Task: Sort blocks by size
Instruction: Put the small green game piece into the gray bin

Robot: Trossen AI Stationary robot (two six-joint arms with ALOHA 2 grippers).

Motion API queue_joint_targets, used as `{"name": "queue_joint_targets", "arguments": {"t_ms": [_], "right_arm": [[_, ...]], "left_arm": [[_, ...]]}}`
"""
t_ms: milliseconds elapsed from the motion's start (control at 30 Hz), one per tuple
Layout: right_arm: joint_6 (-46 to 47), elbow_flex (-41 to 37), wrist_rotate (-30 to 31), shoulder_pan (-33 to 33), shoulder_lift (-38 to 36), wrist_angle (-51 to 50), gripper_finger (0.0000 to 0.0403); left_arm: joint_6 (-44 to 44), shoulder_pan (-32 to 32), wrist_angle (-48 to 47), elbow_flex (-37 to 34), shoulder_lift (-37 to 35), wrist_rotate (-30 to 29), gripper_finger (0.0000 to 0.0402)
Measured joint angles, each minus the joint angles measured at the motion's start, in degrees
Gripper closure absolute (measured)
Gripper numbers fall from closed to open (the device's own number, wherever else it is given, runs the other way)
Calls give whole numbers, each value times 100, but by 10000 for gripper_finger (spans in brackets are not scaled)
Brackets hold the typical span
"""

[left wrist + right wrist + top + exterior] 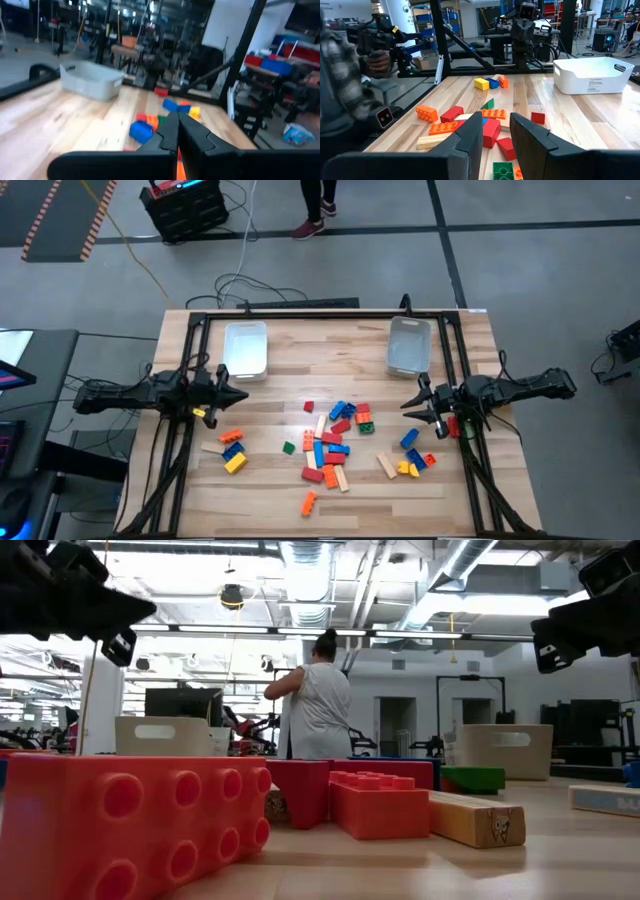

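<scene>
The blocks (pixel 335 442) lie scattered over the middle and near part of the wooden surface (pixel 280 380), with one small group near the left side and another near the right. Two opaque bins (pixel 245 348) stand at the far side. The left gripper (pixel 240 396) hovers with fingers together; the right gripper (pixel 408 409) hovers with fingers slightly apart, holding nothing.

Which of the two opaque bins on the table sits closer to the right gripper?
The bin on the right side of the table, just beyond the right gripper; the other bin sits across the table by the left arm.
</scene>
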Motion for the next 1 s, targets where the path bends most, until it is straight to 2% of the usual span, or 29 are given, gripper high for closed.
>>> {"name": "queue_joint_targets", "arguments": {"t_ms": [233, 400, 533, 767, 1000], "right_arm": [[-528, 1, 6, -15, 0, 0, 271], [-527, 0, 8, -14, 0, 25, 271], [552, -13, 4, 3, 2, 402, 271], [1862, -10, 7, -2, 0, 1050, 271], [2048, -7, 7, -2, 58, 1105, 271]], "left_arm": [[-81, 0, -403, 18, 0, 32, 401], [-98, 0, -377, 20, 0, 28, 401], [-268, 0, -283, 20, 0, 26, 401], [-695, 0, -30, 20, 0, 24, 401], [-120, -1, 253, 20, 0, -255, 398]]}}
